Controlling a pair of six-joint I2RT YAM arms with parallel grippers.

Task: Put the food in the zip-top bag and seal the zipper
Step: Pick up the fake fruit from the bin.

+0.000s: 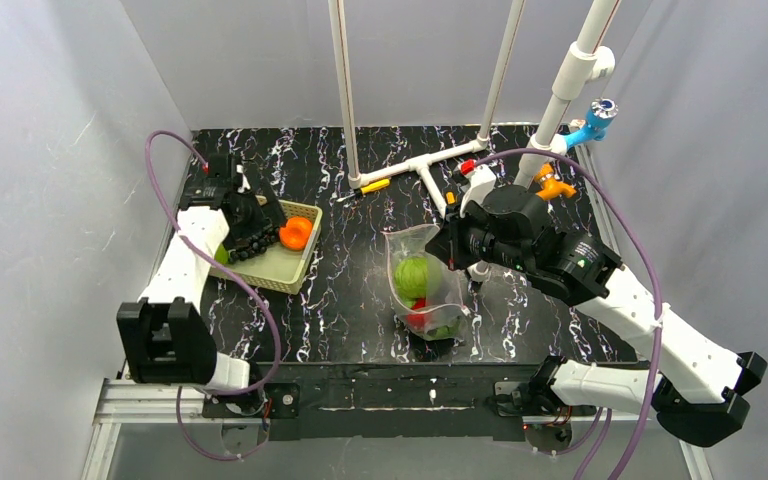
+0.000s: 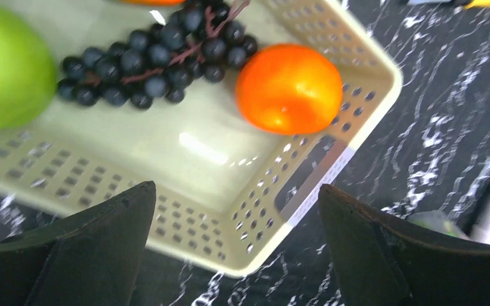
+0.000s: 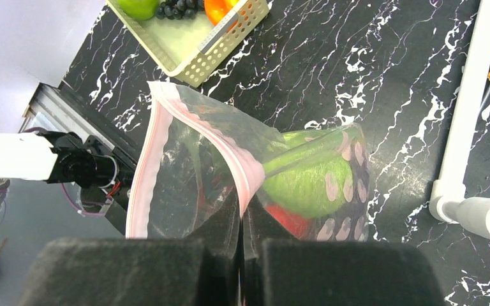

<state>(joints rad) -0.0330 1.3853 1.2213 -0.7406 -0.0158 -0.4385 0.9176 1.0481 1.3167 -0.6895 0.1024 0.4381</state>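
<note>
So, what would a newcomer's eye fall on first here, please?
Mid-table, the shut right gripper holds up the clear plastic zip-top bag by its pink zipper strip, a green leafy toy inside. On the left, the open left gripper hovers over a pale green lattice basket holding an orange toy fruit and dark grapes.
</note>
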